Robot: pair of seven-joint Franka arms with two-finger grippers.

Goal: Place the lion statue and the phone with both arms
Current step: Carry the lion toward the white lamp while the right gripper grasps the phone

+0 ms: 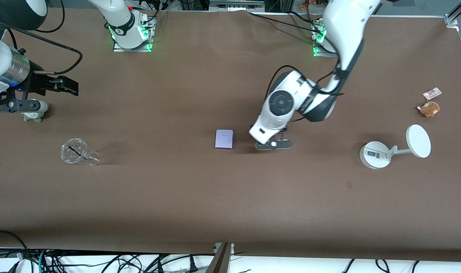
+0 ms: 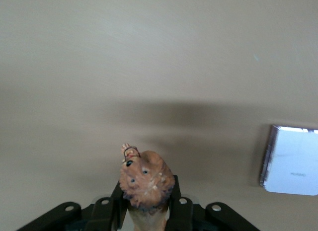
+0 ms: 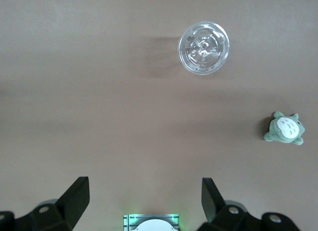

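The lion statue (image 2: 146, 180) is a small reddish-brown figurine held between the fingers of my left gripper (image 2: 147, 193), which is shut on it. That gripper (image 1: 271, 143) is low over the middle of the table, and the hand hides the statue in the front view. The phone (image 1: 224, 138), a flat pale lavender rectangle, lies on the table beside it toward the right arm's end, and also shows in the left wrist view (image 2: 293, 161). My right gripper (image 1: 65, 85) is open and empty, up over the right arm's end of the table; its fingers stand wide apart in the right wrist view (image 3: 144, 201).
A clear plastic cup (image 1: 78, 152) lies toward the right arm's end, with a grey-green plush (image 1: 35, 113) farther from the camera. At the left arm's end stand a white round-based stand with a disc (image 1: 376, 154) and a tan plush with a tag (image 1: 430, 109).
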